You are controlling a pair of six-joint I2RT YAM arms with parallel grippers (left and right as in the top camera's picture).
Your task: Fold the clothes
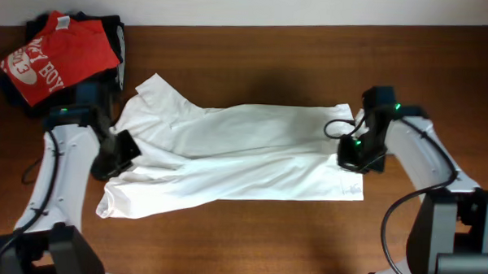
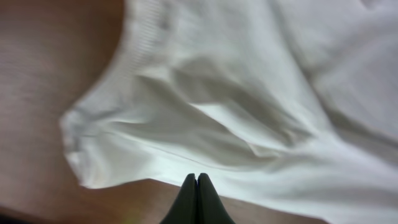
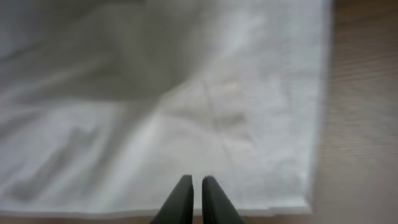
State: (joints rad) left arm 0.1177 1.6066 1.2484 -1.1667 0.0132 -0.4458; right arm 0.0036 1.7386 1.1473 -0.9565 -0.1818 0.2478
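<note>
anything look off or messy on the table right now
The white T-shirt isn't flat: its left end, near the left gripper, is bunched into deep creases with a sleeve splayed out askew. The right hem by the right gripper lies straight. Nothing looks spilled or torn.

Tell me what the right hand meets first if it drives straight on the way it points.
The white T-shirt: the right hand points straight at its cloth near the hem corner. Whether it already touches is unclear.
</note>
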